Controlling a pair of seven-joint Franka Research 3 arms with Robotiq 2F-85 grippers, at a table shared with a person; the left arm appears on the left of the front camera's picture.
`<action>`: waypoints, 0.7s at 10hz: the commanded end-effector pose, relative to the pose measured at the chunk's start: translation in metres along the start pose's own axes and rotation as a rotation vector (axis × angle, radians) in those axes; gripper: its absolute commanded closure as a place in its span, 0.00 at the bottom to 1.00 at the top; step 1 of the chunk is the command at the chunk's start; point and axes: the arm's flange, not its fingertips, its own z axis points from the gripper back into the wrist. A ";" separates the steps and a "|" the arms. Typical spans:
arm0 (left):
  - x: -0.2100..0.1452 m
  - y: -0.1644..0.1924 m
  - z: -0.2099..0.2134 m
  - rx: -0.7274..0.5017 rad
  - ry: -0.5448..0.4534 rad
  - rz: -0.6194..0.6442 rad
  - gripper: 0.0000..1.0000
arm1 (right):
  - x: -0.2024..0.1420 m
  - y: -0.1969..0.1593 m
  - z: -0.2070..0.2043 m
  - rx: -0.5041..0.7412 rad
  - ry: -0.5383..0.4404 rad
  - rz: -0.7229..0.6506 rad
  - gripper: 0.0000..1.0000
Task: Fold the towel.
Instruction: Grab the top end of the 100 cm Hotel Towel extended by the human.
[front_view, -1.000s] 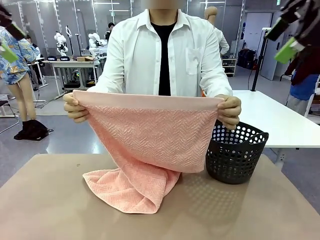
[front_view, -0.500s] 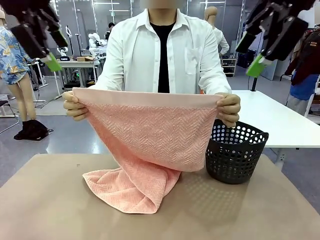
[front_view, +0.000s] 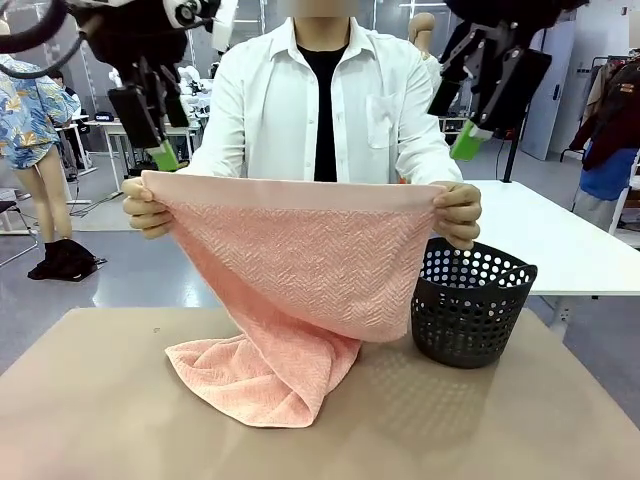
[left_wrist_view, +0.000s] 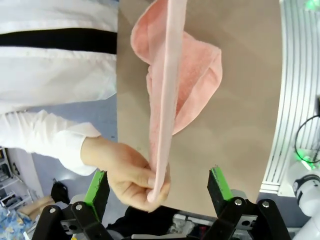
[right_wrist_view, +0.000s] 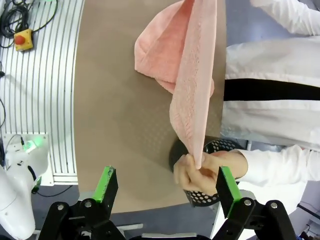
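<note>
A person across the table holds the salmon-pink towel (front_view: 300, 265) stretched by its upper corners, smooth band on top. Its lower end lies bunched on the tan table (front_view: 90, 400). My left gripper (front_view: 162, 135) hangs open just above the person's hand (front_view: 148, 212) at the towel's left corner. From the left wrist, that hand (left_wrist_view: 127, 172) and the towel edge (left_wrist_view: 165, 100) sit between my open fingers (left_wrist_view: 97, 186). My right gripper (front_view: 458, 118) hangs open above the other hand (front_view: 458, 212). The right wrist view has this hand (right_wrist_view: 200, 172) pinching the towel (right_wrist_view: 187, 65) between the fingers (right_wrist_view: 225, 184).
A dark perforated basket (front_view: 470, 305) stands on the table at the right, under the person's hand, and its rim (right_wrist_view: 212, 146) appears in the right wrist view. A white table (front_view: 560, 235) stands behind it. My arm bases (right_wrist_view: 17, 200) flank the near table edge.
Both grippers have come down and inward from the picture's top corners to just above the person's hands. The person and the towel have hardly moved.
</note>
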 end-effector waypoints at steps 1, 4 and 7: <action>0.006 0.011 0.001 -0.083 -0.025 -0.069 0.00 | 0.011 -0.012 -0.003 0.009 0.016 0.051 0.00; 0.007 0.019 -0.017 -0.081 0.004 -0.111 0.00 | 0.022 -0.025 -0.028 0.028 0.061 0.022 0.00; 0.002 0.026 -0.030 -0.108 0.013 -0.087 0.00 | 0.023 -0.046 -0.058 0.034 0.079 -0.005 0.00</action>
